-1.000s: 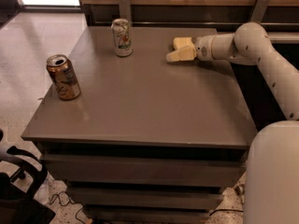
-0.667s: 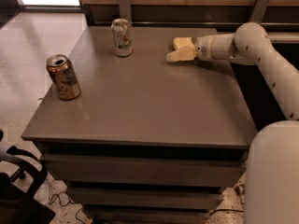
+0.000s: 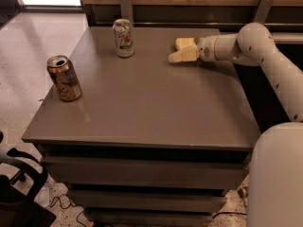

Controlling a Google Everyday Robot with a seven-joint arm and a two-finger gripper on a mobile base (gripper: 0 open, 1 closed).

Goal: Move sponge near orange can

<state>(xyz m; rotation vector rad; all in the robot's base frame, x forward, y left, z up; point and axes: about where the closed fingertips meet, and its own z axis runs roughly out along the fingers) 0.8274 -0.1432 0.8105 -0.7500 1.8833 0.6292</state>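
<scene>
Reaching over the table's (image 3: 156, 112) far right, gripper (image 3: 182, 51) meets sponge (image 3: 184, 43); jaws' state: open. Orange can (image 3: 64, 78) stands well apart, near left edge.

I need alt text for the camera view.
The robot's end effector is at a yellow sponge on the far right of a grey table. An orange can stands at the left edge, a white-and-green can at the back.

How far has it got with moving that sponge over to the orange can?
Early stage. Done: the gripper is at the sponge, back right of the table. In hand: the grasp, with the jaws still open. Left: carrying it across to the orange can at the left edge.
</scene>
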